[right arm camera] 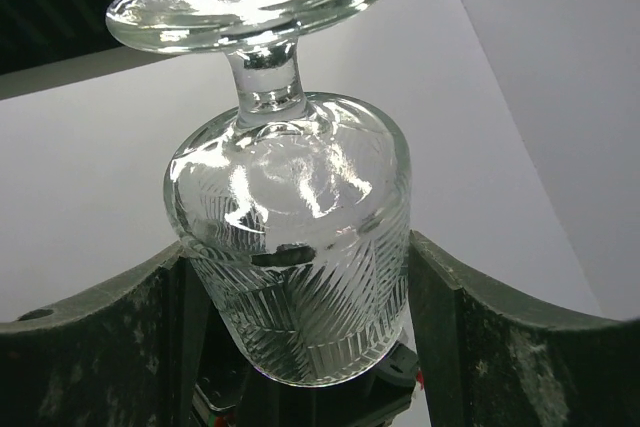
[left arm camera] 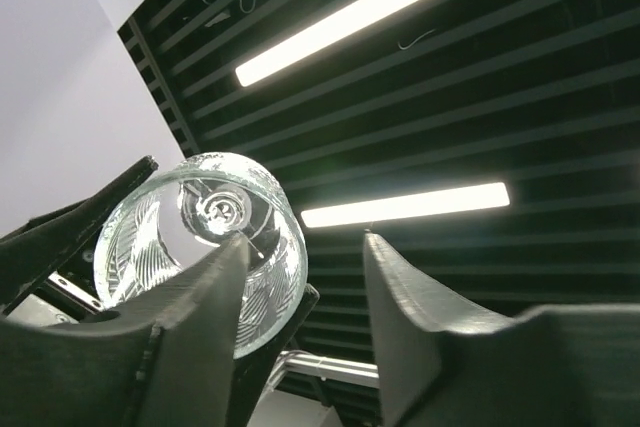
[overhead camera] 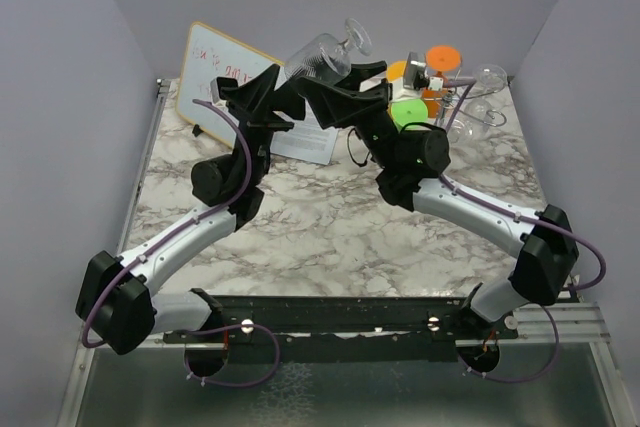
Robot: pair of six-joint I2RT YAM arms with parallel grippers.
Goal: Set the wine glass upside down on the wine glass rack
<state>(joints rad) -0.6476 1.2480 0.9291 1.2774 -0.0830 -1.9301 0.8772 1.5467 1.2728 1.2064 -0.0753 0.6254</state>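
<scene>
The clear cut-pattern wine glass point(overhead camera: 322, 54) is held up in the air at the back middle, its round foot point(overhead camera: 356, 37) tilted up and to the right. My right gripper point(overhead camera: 320, 79) is shut on its bowl; in the right wrist view the glass point(right arm camera: 300, 247) sits between both fingers point(right arm camera: 470, 337), foot on top. My left gripper point(overhead camera: 280, 89) is open and empty just left of the glass. In the left wrist view the glass mouth point(left arm camera: 200, 247) shows left of my open fingers point(left arm camera: 200, 337). The chrome wine glass rack point(overhead camera: 470, 112) stands at the back right, partly hidden.
A small whiteboard point(overhead camera: 215, 75) leans at the back left, with a white paper point(overhead camera: 312, 142) beside it. An orange lid point(overhead camera: 442, 55) and a green object point(overhead camera: 408, 112) sit by the rack. Another clear glass point(overhead camera: 490, 77) is at the rack. Grey walls close in both sides.
</scene>
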